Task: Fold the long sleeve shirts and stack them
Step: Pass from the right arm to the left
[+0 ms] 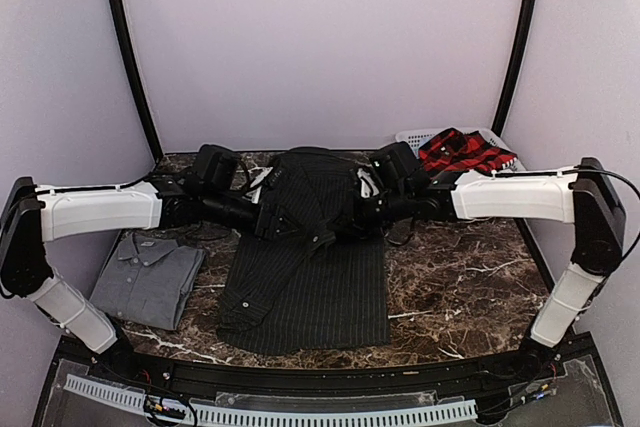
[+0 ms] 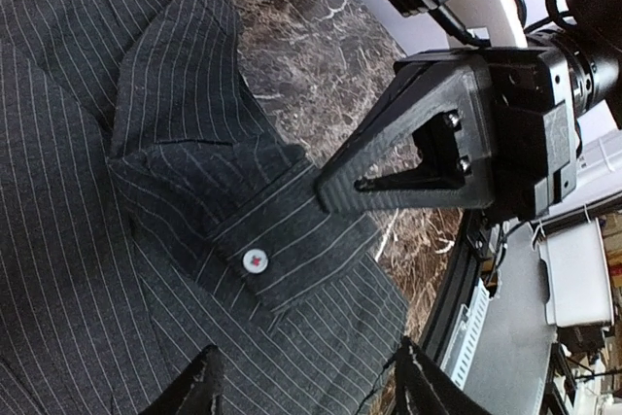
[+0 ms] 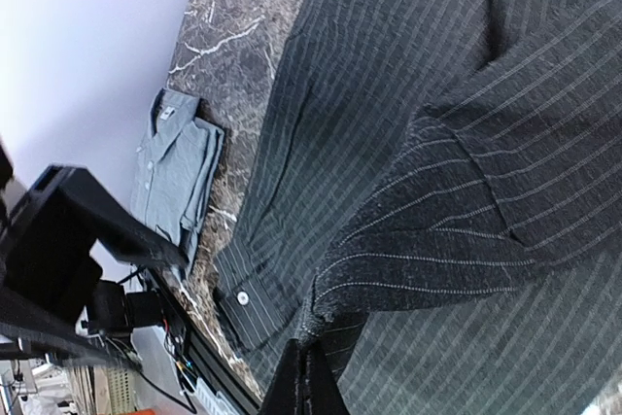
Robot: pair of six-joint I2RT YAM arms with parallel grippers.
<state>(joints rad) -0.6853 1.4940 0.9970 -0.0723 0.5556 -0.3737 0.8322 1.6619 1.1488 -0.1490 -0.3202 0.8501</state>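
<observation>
We are working over the black pinstriped shirt (image 1: 330,292), which is lying lengthwise down the middle of the marble table (image 1: 460,267), with one sleeve running along its left side toward the near edge. Our right gripper (image 3: 305,376) is pinching a folded edge of the striped cloth, its fingers pressing right together on the fabric. Our left gripper (image 2: 311,381) is hanging over the same shirt with its fingers standing partly open and gripping nothing, and it is facing the right gripper across a buttoned cuff (image 2: 277,240). The grey shirt (image 1: 150,282) is sitting folded at the table's near left, just beside the pinstriped one. The red-and-black plaid shirt (image 1: 462,152) is lying bunched in the white basket (image 1: 410,136) at the far right corner.
</observation>
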